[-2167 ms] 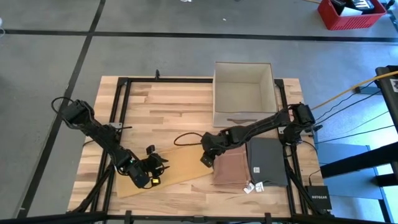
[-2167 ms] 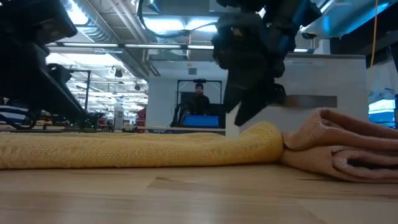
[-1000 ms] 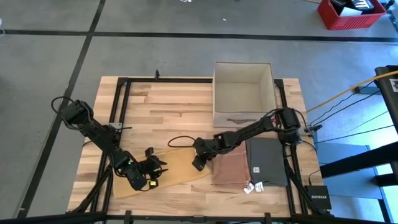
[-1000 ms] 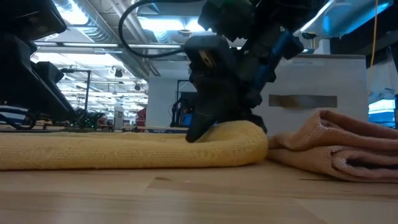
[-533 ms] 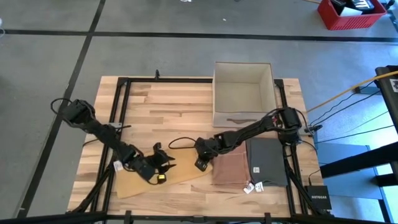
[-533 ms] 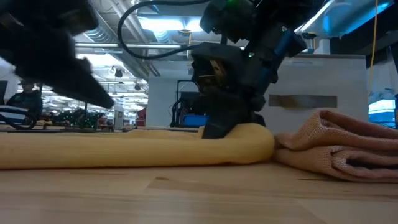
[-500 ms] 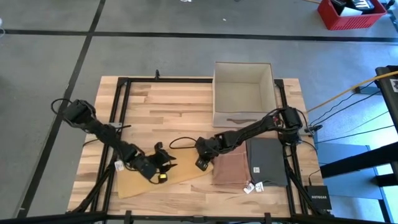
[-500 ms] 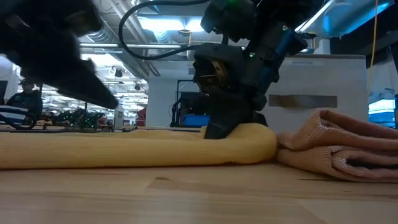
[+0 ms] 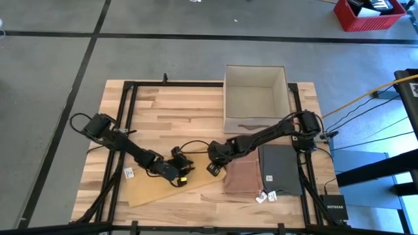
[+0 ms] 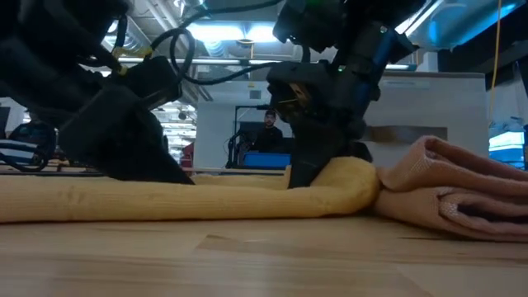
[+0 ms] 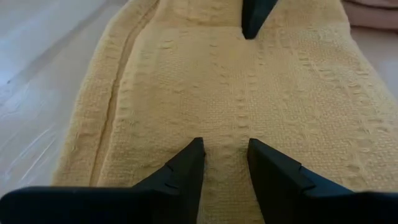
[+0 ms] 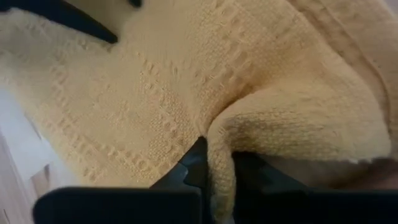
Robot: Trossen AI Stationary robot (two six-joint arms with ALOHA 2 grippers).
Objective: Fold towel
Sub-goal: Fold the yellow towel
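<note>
The right pincer clamps the yellow towel's raised edge (ready to fold over); the left pincer, apart, presses the cloth onto the worktop.

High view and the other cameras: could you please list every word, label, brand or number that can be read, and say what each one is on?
No text can be read in any view.
White tags by the folded grey towel: any print too small to read.
White tag on the left arm's cabling: too small.
Small black box beside the table: pale marking, blurred.
Yellow towel: no label shows.
</note>
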